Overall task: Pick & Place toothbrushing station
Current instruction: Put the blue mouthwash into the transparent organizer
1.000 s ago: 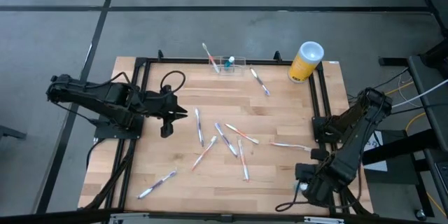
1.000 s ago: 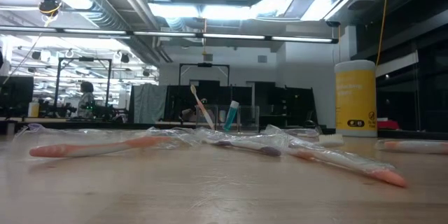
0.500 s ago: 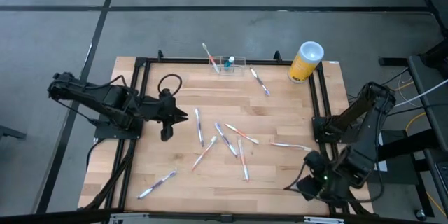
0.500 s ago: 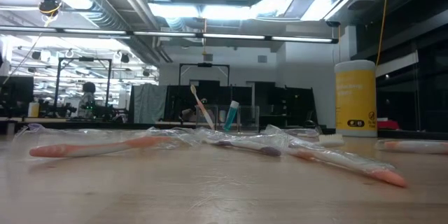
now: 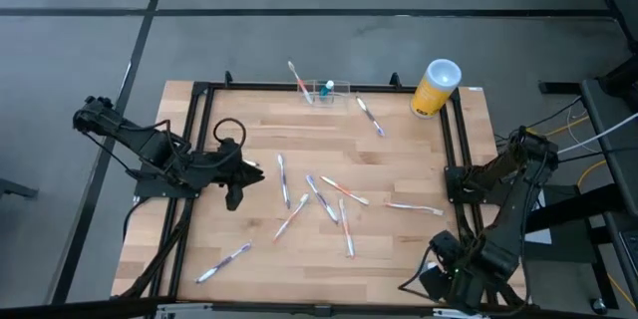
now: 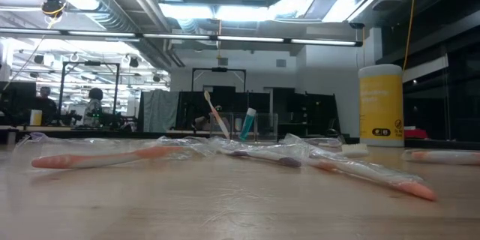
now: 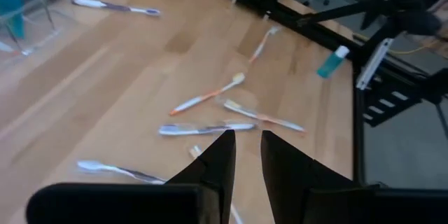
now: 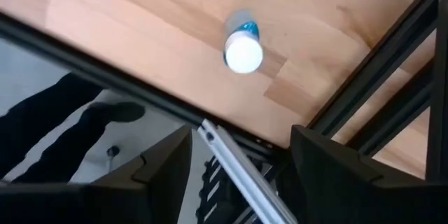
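The toothbrushing station [image 5: 337,91] is a small see-through holder standing on the wood table at the middle of its far edge. It also shows in the low view [image 6: 264,125] and in the left wrist view [image 7: 31,7]. A pink-white toothbrush [image 5: 297,77] leans out of it and a teal tube [image 5: 327,88] stands in it. My left gripper [image 5: 245,171] hovers over the table's left part, far from the station, with a narrow gap between its fingers [image 7: 245,155], and it is empty. My right gripper [image 5: 439,277] is open and empty at the table's near right corner.
Several loose toothbrushes [image 5: 329,199] lie about the table's middle, and one [image 5: 224,262] lies near the front left. A yellow cylinder with a white top [image 5: 436,87] stands at the far right. A small teal tube with a white cap [image 8: 243,46] stands near the front right corner, below my right gripper. A black frame [image 5: 199,140] borders the table.
My left gripper has drawn back a little toward the table's near edge. My right gripper has gone toward the table's near edge, above the small tube. Nothing on the table has moved.
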`<state>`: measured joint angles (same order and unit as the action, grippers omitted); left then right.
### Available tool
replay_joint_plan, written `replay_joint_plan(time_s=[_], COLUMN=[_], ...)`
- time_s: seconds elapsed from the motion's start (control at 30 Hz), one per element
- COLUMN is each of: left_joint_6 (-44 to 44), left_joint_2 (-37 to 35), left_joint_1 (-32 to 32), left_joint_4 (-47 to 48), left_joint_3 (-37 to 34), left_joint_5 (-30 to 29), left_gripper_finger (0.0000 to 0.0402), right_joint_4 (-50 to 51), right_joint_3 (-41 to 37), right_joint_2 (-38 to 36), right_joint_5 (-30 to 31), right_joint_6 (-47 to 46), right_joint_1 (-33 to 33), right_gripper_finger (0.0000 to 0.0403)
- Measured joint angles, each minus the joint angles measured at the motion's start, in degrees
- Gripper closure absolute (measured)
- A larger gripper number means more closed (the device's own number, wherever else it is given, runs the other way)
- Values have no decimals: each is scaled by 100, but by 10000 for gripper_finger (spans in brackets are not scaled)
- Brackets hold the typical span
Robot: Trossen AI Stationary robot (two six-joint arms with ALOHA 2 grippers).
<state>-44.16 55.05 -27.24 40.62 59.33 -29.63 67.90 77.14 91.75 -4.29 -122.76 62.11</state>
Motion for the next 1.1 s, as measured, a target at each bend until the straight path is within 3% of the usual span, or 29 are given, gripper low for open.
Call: replay_joint_plan(time_s=[0.6,1.1], left_joint_6=[-175,-66], left_joint_2=[0,0], left_joint_1=[-322,-322], left_joint_4=[-394,-850], left_joint_3=[2,6], left_joint_5=[-85,63], left_gripper_finger=[334,334], right_joint_4=[424,-428], right_joint_3=[-4,-529], right_joint_2=[379,382], right_joint_5=[301,272], right_joint_6=[191,218], right_joint_1=[-134,-149], right_gripper_finger=[149,149])
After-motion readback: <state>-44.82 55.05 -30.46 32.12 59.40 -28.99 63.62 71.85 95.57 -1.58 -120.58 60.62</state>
